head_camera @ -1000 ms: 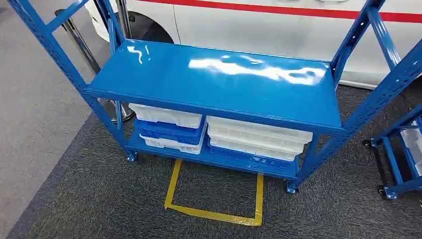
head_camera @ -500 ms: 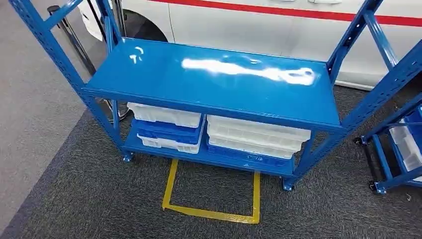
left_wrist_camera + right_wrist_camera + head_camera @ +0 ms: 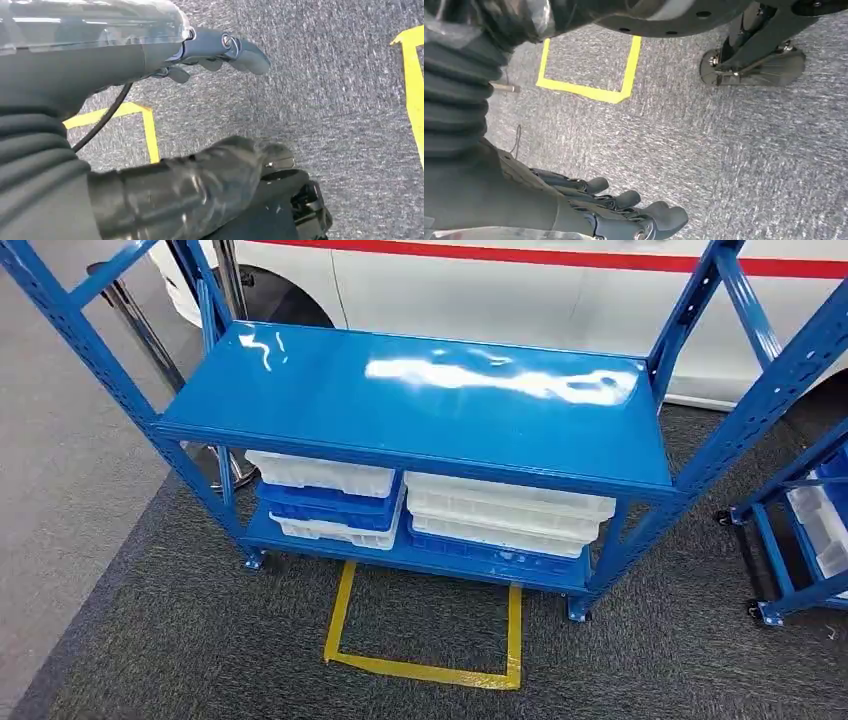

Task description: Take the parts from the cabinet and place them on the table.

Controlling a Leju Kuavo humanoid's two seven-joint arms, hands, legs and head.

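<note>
Both arms hang down over the grey carpet. The left hand sits in the upper middle of its wrist frame, fingers loosely apart and a bit curled, holding nothing. The right hand is at the bottom of its frame, fingers slightly curled and fanned, also empty. The wrist views show yellow tape on the carpet; the head view shows the blue rack mid-frame, its top shelf bare and shiny. Stacked white and blue trays sit on the lower shelf, can't tell what's in them. A white car stands behind, and another blue rack at the right edge.
</note>
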